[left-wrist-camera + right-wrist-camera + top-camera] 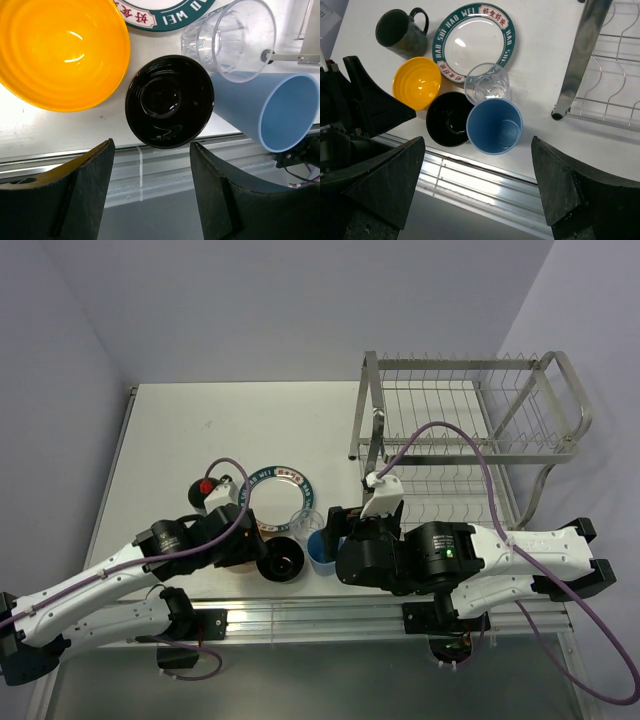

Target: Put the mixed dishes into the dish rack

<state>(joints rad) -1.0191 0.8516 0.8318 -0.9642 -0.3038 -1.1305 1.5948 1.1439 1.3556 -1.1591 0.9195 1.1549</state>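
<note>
No dish racked yet: all six bunched at the near edge of the tabletop (pixel 200 420), left of the dish rack (pixel 470 410). Directly under the right jaws, wide apart and empty: the light blue tumbler (pixel 494 125), upright, mouth up, tight against the clear glass (pixel 487 85) behind it and the dark bowl (pixel 449 119) at its side.

Probably plastic, so light, stiff and forgiving, yet smooth-walled and apt to slip. Best pinched across the rim, one jaw inside and one outside, on the free side away from the glass. Treat the glass as brittle and slick; avoid nudging it.

Likewise apart and empty, the left jaws, poised near the dark bowl, with the small orange bowl (pixel 60 50) just beside. Take bowls by the lip. White plate (pixel 472 42) lying flat, hard to get under; dark mug (pixel 400 32) offering a handle.
</note>
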